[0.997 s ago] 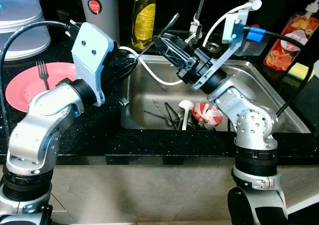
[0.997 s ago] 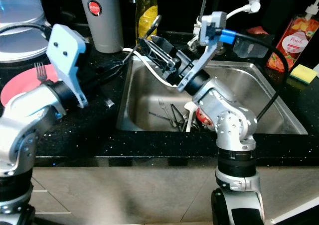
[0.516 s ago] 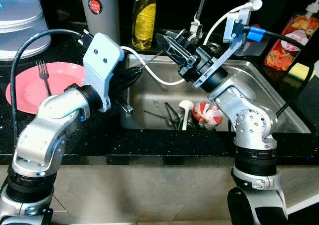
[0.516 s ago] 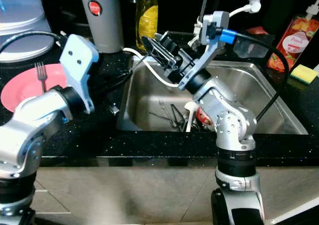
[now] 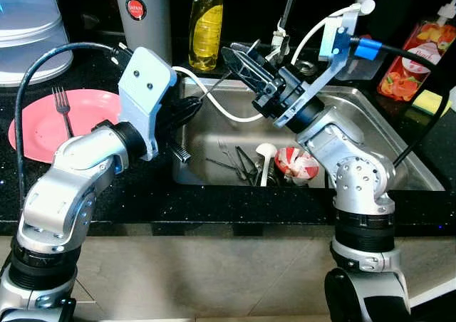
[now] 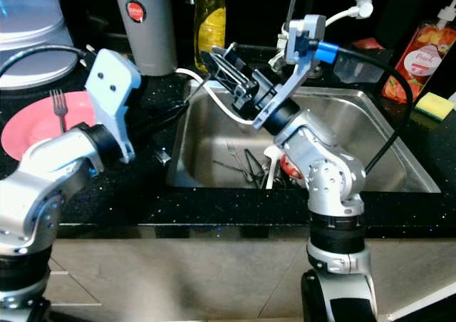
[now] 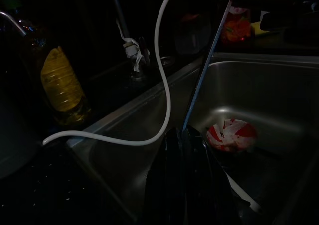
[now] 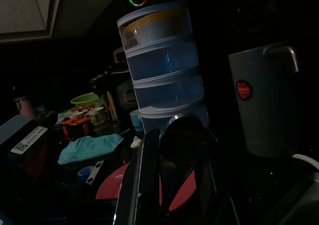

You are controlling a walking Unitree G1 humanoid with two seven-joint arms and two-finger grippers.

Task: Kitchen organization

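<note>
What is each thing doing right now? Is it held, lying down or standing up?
spoon, held by its handle in the left gripper, its head between the right gripper's open fingers.
left gripper, at the sink's left edge, holding the spoon's handle.
fork, lying on the pink plate.
pink plate, flat on the counter.
red-and-white bowl, down in the sink.
yellow bottle, standing upright.

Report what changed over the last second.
The left gripper sank slightly at the sink's left edge. The right gripper, open around a spoon, barely moved. The fork stayed on the plate; utensils stayed in the sink.
</note>
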